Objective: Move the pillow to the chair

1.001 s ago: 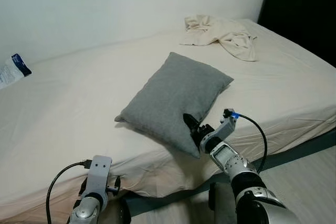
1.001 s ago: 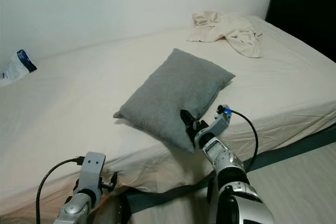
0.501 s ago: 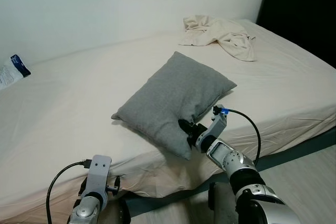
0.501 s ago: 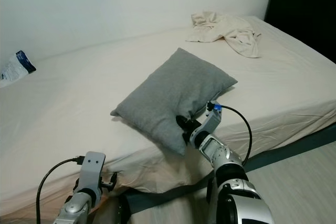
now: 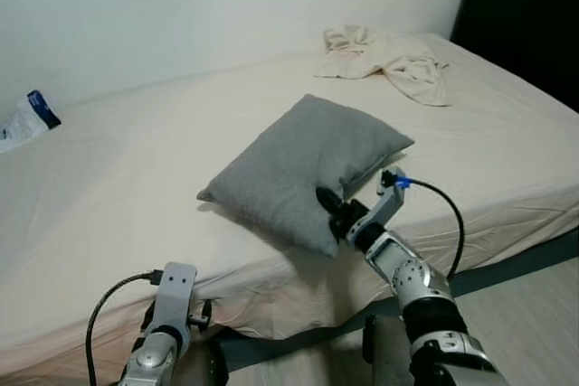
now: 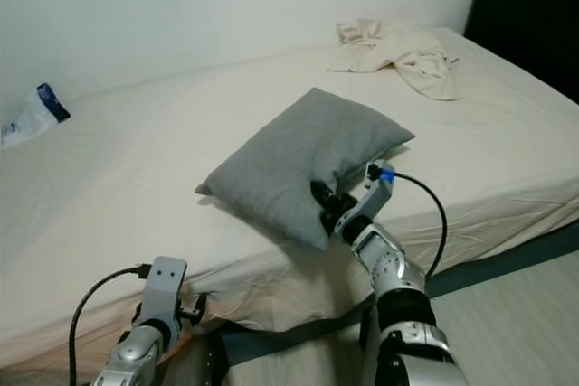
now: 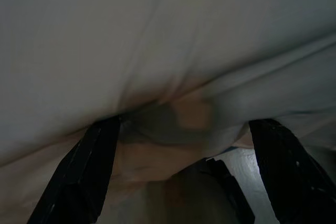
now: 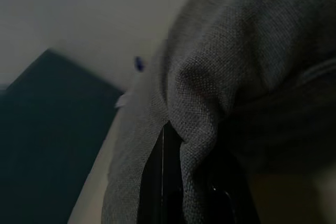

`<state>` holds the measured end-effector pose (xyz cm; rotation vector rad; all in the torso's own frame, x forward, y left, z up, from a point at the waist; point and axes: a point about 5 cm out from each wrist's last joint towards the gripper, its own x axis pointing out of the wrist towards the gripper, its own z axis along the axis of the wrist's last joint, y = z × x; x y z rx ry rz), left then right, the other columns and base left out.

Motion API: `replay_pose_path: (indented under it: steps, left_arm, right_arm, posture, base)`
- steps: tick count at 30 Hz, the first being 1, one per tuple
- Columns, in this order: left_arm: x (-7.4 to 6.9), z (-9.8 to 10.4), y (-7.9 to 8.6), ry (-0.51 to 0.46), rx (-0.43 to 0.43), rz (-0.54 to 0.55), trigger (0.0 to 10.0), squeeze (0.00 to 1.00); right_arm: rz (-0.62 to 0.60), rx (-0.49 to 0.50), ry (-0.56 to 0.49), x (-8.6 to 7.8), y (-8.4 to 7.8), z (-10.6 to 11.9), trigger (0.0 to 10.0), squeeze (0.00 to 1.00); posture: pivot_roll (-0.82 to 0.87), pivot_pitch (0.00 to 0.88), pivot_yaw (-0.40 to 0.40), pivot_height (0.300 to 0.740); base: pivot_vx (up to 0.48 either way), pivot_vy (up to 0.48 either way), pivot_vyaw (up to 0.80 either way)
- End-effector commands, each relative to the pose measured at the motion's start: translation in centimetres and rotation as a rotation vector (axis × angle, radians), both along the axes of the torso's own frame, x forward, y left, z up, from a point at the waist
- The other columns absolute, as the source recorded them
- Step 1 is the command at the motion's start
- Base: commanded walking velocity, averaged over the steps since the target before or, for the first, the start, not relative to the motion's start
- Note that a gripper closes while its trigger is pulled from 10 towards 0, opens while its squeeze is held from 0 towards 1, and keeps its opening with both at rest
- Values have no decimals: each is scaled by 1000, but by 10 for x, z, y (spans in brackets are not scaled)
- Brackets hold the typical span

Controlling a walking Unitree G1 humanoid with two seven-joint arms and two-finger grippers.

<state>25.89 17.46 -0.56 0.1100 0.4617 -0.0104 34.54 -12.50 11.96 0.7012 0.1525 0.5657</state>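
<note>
Right eye view shows the grey pillow (image 6: 303, 162) at the centre of the frame, lying on the bed (image 6: 136, 196) near its front edge, with the right gripper (image 6: 327, 206) clamped on a small fold of fabric at its lower corner. Such a thin pinch may slip under the pillow's hanging weight when it is lifted, and no chair is in sight. At the lower left, the left gripper (image 7: 178, 182) hangs idle, fingers apart, by the bed sheet.

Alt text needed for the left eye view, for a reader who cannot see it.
The right gripper pinches the near edge of a grey pillow on a cream-sheeted bed. A crumpled cloth lies at the far corner; the left gripper hangs low.
</note>
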Motion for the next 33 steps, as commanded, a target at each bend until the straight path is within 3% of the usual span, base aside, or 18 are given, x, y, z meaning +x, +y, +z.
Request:
replay_pose_path:
  steps: [1, 9, 24, 27, 28, 29, 31, 33]
  left_arm:
    - [22, 20, -6, -79, -22, -18, 10000, 0]
    - [42, 42, -15, -169, -65, -3, 10000, 0]
    - [52, 56, -15, -223, -88, 3, 10000, 0]
    - [59, 71, -13, -278, -71, -133, 10000, 0]
    - [59, 71, -13, -278, -71, -133, 10000, 0]
    - [61, 79, -15, -277, -29, -292, 10000, 0]
    - [61, 81, -15, -271, -15, -343, 10000, 0]
    - [58, 85, -14, -235, 29, -471, 10000, 0]
  right_arm:
    - [89, 34, -77, -3, 16, 14, 0, 0]
    - [112, 29, -168, -14, 22, 28, 0, 0]
    - [87, 8, -159, -20, 17, 27, 0, 0]
    - [82, 11, -164, -20, 16, 28, 0, 0]
    - [82, 11, -164, -20, 16, 28, 0, 0]
    - [78, 15, -165, -21, 14, 28, 0, 0]
    - [77, 17, -165, -21, 13, 29, 0, 0]
    - [74, 20, -165, -21, 12, 29, 0, 0]
  posture:
    - [-81, 75, 77, 493]
    - [-89, 45, 64, 503]
    - [-97, 37, 67, 560]
    - [-97, 36, 66, 574]
    - [-97, 36, 66, 574]
    - [-91, 37, 63, 584]
    - [-91, 37, 63, 588]
    - [-90, 37, 64, 598]
  base:
    - [0, 0, 0]
    - [0, 0, 0]
    - [0, 0, 0]
    - [0, 0, 0]
    - [0, 0, 0]
    - [0, 0, 0]
    - [0, 0, 0]
    - [0, 0, 0]
